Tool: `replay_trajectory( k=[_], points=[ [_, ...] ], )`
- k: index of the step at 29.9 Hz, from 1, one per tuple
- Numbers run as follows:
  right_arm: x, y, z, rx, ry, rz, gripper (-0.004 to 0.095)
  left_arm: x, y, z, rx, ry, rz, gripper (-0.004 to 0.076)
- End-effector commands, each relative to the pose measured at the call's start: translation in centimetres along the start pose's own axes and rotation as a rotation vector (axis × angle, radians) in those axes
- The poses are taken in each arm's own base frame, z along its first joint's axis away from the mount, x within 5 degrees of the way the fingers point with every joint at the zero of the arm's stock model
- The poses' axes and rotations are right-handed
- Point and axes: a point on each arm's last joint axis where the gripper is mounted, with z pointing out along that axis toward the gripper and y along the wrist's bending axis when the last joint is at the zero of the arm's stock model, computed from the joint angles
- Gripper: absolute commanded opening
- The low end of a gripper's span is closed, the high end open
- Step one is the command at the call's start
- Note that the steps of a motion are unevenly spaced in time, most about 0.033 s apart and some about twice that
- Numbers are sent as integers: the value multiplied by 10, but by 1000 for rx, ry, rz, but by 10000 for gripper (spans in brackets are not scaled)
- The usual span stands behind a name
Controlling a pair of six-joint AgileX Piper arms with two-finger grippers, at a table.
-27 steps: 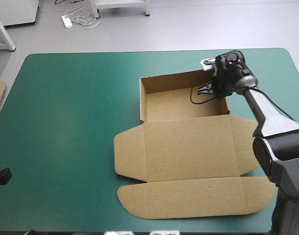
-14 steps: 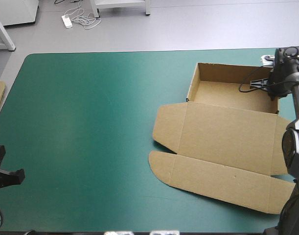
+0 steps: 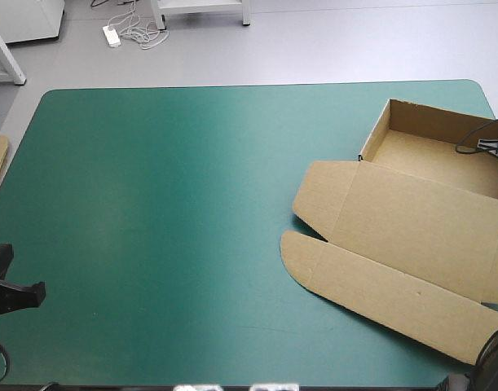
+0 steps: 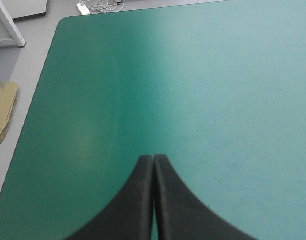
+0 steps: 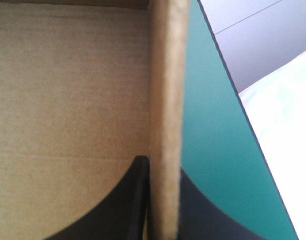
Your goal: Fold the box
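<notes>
Box (image 3: 412, 236) has slid from mid-table (image 3: 151, 204) to the far right corner, tray up, lid flat, right gripper (image 5: 163, 170) clamping its wall, left gripper (image 4: 154, 159) closed, idle; folding not done.

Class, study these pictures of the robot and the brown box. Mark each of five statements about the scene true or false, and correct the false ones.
1. The box sits by the right edge of the table. True.
2. The left claw is wide open. False: it is shut, above bare table.
3. The right claw grips a wall of the box. True.
4. The lid is folded over the box. False: it lies flat, leaving the box open.
5. Spare board lies beyond the table's left edge. True.
</notes>
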Motion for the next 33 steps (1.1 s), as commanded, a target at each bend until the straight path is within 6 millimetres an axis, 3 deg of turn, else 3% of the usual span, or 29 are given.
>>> replay_trajectory(
  k=[1,4,6,11,20,23,27,31,33],
  points=[
    [-2,-11,-36,-41,-108,1,323,-5,1,0,-19,-1,5,-9],
    [-3,-11,-36,-36,-118,0,506,-5,1,0,-17,-10,6,-9],
    [-3,-11,-36,-36,-122,0,552,-6,1,-1,-16,-12,6,-9],
    [-3,-12,-41,-29,-135,1,552,-8,0,-1,-4,-38,4,-9],
    [16,-14,-109,-77,-255,32,543,-17,-3,-1,25,-141,1,-9],
    [27,1,-132,-166,-285,-14,410,-21,-4,-2,36,-183,1,-9],
    [52,35,-157,-209,-322,-149,17,-23,-7,5,49,-238,18,-9],
    [100,75,-177,-277,-384,-284,-8,-17,-16,24,70,-253,46,-9],
    [131,84,-185,-307,-451,-311,-9,-12,-20,33,78,-249,57,-9]
  ],
)
